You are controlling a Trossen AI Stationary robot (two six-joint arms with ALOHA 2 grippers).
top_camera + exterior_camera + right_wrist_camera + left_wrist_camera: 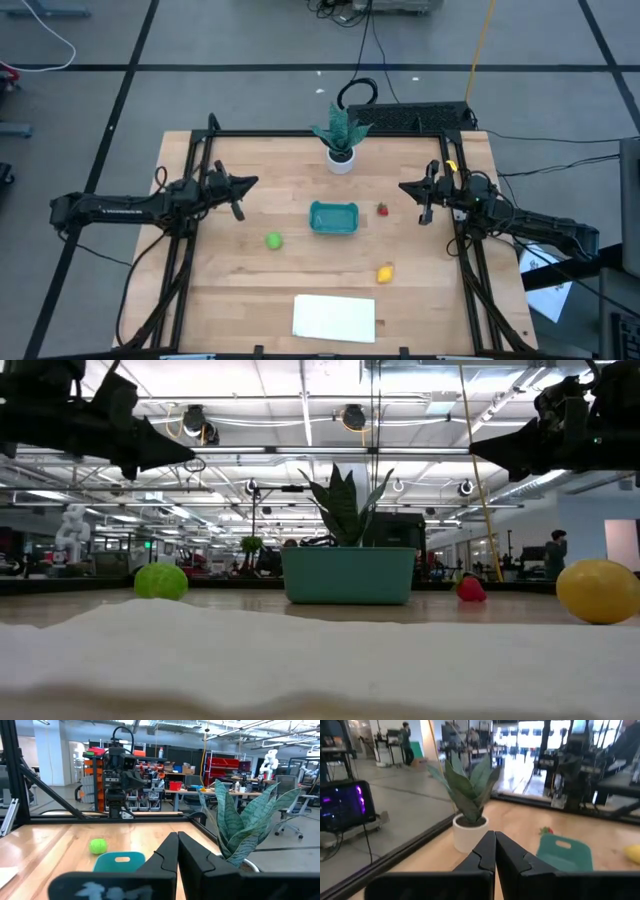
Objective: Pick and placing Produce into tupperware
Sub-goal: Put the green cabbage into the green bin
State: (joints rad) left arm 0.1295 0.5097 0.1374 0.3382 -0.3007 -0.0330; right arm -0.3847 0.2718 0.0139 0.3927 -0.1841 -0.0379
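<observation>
The teal tupperware (333, 218) stands at the table's middle, with nothing showing inside it. The lime-green fruit (273, 240) lies on the table to its near left, the tiny red fruit (382, 210) just to its right, the yellow fruit (385, 273) near right. My left gripper (255, 181) is shut and held above the table's left part. My right gripper (402, 186) is shut and held above the right part. Both are empty and point toward the middle. The low view shows the tupperware (348, 575), green fruit (161, 581), red fruit (471, 589) and yellow fruit (598, 591).
A white pot with a green plant (341, 140) stands at the far middle. A flat white sheet (334, 318) lies at the near edge. A black frame (330, 133) runs around the table. Bare wood lies between the fruits and the grippers.
</observation>
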